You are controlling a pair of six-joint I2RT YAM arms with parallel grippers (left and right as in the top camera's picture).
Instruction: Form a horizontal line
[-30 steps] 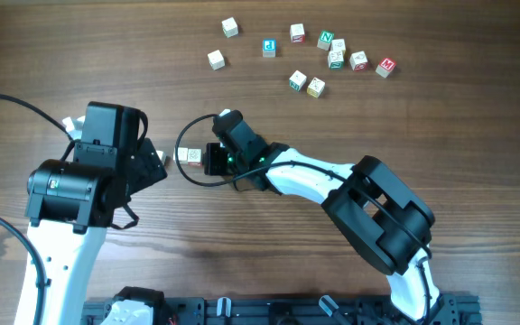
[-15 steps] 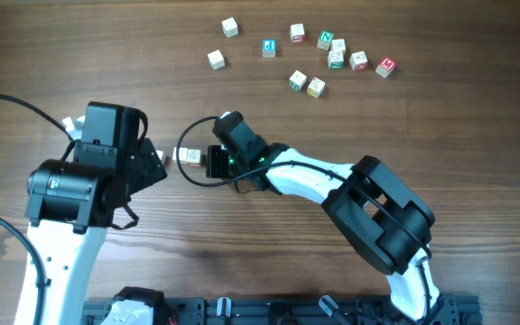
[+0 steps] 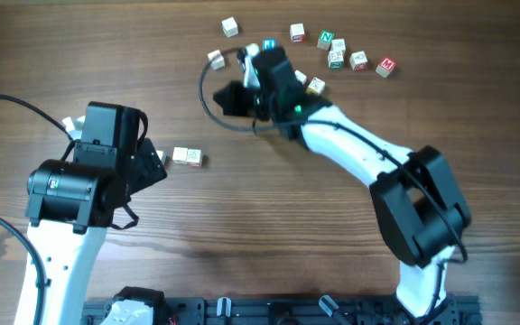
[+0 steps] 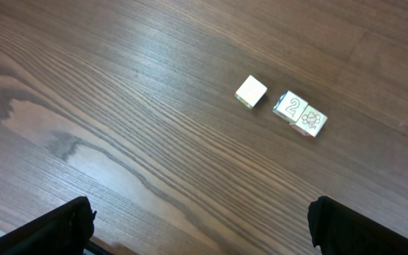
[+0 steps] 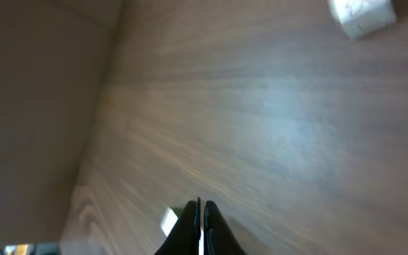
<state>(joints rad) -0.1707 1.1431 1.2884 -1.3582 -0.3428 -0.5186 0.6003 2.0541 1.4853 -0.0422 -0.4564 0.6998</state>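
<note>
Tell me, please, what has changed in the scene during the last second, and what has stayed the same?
The right gripper left the row of cubes and swung away to the scattered letter cubes. Its fingers are now shut with nothing between them. The row, the scattered letter cubes and the open left gripper stayed where they were.
</note>
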